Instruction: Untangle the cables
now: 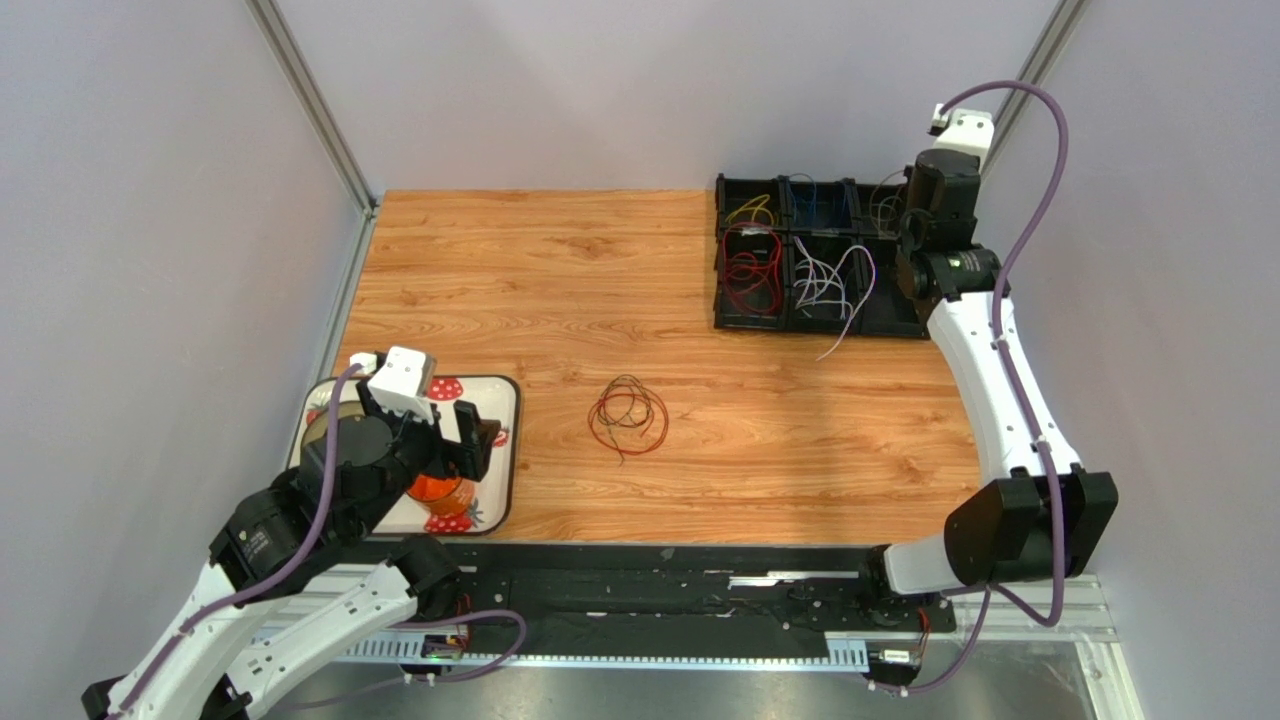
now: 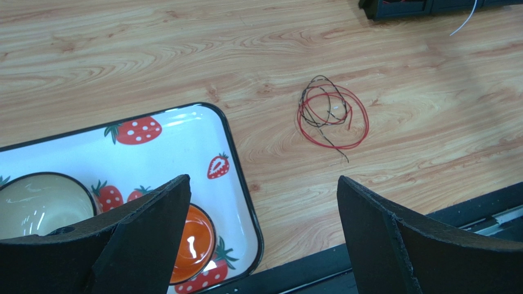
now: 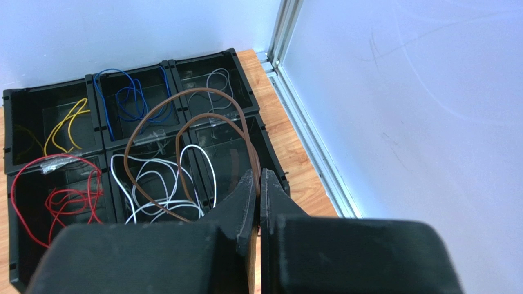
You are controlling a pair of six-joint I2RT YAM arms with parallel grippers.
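Two robot arms sorting thin cables; one loose coil waits mid-surface.

The right tool (image 3: pixel 259 184) is pinched shut on a brown cable (image 3: pixel 248 144), held over the right-hand compartments of a divided black tray (image 1: pixel 715 270). The cable's two loops arch away ahead and to the tool's left. Other compartments hold red, white, yellow and blue cables. The left tool (image 2: pixel 263 179) hangs wide open, gripping nothing, above a strawberry-patterned tray (image 2: pixel 202 135). A coil of red and dark cables (image 2: pixel 331 110) lies flat on the wooden surface (image 1: pixel 526 270), ahead of the left tool and slightly to its right, well apart from the right tool. It is roughly round, with one dark tail trailing back towards the left tool. The left arm looks nearer and better placed to reach it.
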